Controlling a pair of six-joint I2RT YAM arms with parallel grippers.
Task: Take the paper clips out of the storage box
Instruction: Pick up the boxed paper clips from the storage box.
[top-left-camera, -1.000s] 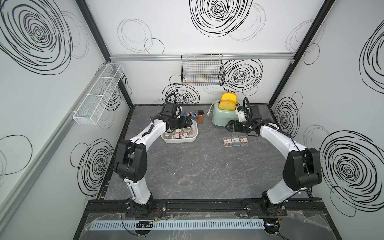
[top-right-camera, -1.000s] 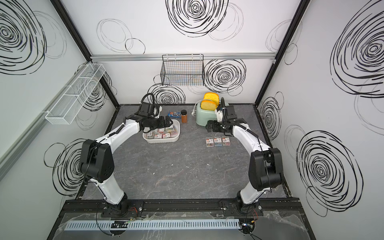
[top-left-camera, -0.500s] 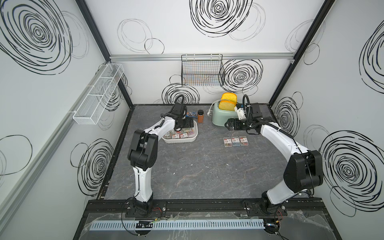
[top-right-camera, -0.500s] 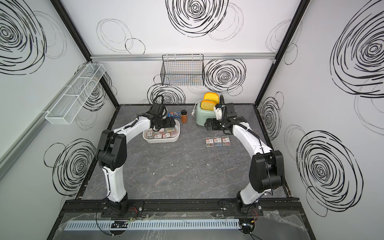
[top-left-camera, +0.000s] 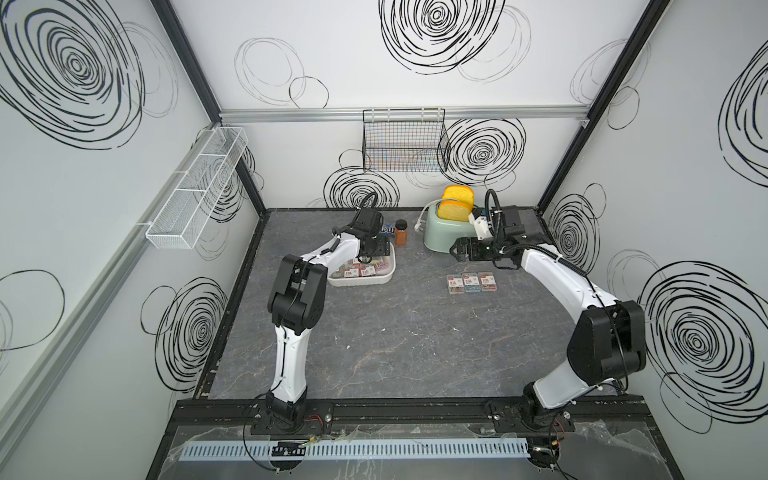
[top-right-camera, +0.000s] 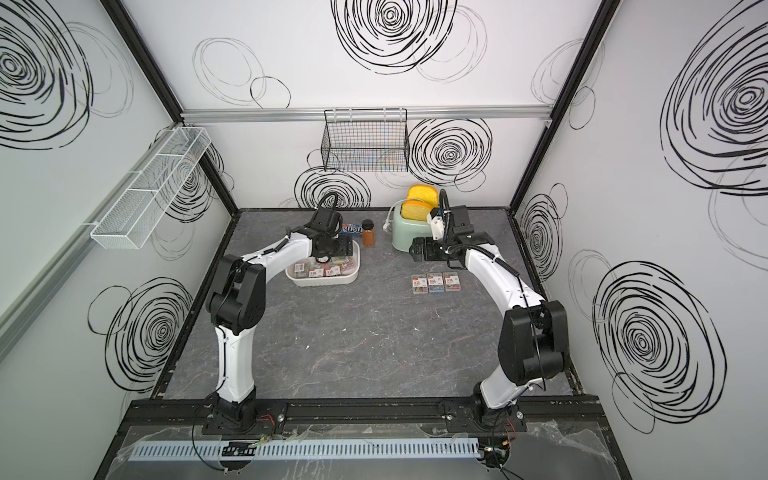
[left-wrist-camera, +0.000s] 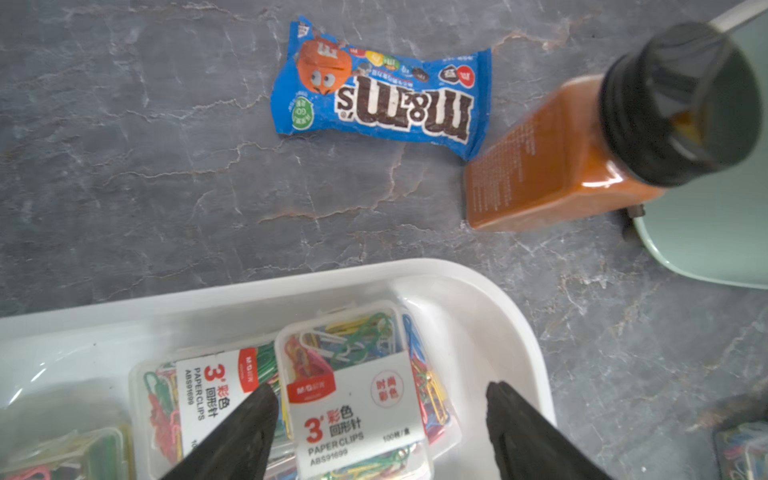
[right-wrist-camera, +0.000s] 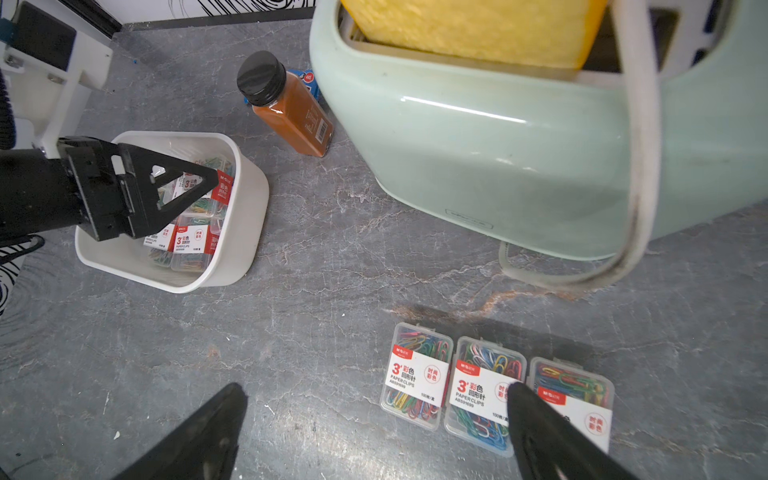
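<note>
The grey table (top-left-camera: 395, 353) carries everything. The white storage box (left-wrist-camera: 478, 291) lies directly under the left pincer (left-wrist-camera: 380, 388). Over the last second that arm has folded its elbow toward the middle and carried the pincer a little further across the box. Its jaws have drawn in slightly but stand open, one on each side of the topmost case of paper clips (left-wrist-camera: 357, 407). One jaw is at the case's edge and the other is clear of it, so nothing is gripped yet. The right pincer (right-wrist-camera: 376, 387) has hardly moved. It hangs wide open and empty above the table, with three cases (right-wrist-camera: 478, 374) already laid in a row just below it and partly behind one jaw. More cases lie in the box beneath and beside the one the left pincer straddles. In my judgement the fourth pick is about to begin: the jaws need only come down around the case, close and lift.
</note>
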